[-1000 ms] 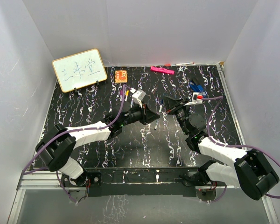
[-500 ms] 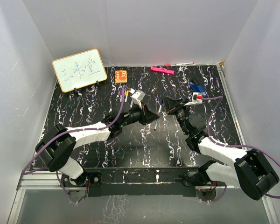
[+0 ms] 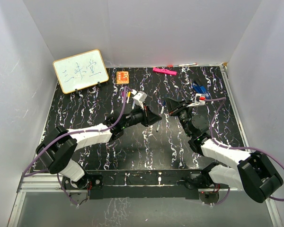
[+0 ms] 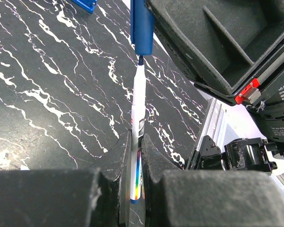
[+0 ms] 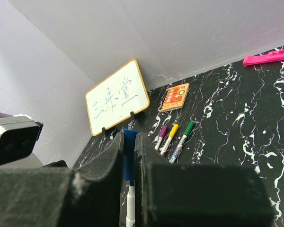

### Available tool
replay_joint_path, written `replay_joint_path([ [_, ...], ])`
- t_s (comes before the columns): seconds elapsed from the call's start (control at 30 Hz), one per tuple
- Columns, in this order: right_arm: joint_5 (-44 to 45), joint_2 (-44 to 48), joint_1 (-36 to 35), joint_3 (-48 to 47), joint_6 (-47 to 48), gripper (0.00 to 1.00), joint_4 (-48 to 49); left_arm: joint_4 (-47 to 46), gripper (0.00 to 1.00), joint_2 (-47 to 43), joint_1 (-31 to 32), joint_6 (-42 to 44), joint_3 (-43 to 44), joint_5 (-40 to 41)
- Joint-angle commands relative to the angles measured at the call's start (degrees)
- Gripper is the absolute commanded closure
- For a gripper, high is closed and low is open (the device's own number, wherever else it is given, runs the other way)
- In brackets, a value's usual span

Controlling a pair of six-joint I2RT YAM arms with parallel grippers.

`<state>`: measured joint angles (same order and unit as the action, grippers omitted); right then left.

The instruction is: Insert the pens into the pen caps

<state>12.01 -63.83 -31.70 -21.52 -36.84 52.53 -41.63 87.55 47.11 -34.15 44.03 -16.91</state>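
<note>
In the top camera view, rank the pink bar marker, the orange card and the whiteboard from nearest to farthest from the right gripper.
1. Pink bar-shaped marker, at the back edge beyond the right gripper.
2. Small orange card, back, left of centre.
3. Wood-framed whiteboard, back left corner.

Plain white walls enclose the space: a back wall [image 3: 146, 33], a left wall [image 3: 14, 94] and a right wall [image 3: 270, 85], all evenly lit. The counter [image 3: 146, 151] is black with white marble veining. A small whiteboard [image 3: 80, 71] stands at its far left corner.
</note>
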Motion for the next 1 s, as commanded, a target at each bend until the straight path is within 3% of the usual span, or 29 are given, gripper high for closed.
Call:
replay_joint_path([
  [0.0,-0.63,0.12,0.07,-0.64,0.84,1.00,2.46,-2.44,1.00,-2.63,0.25,0.28,0.23,-0.06],
  [0.97,-4.24,2.41,-0.51,3.07,0.94,1.00,-1.41,-2.44,1.00,-4.37,0.24,1.35,0.43,4.83],
])
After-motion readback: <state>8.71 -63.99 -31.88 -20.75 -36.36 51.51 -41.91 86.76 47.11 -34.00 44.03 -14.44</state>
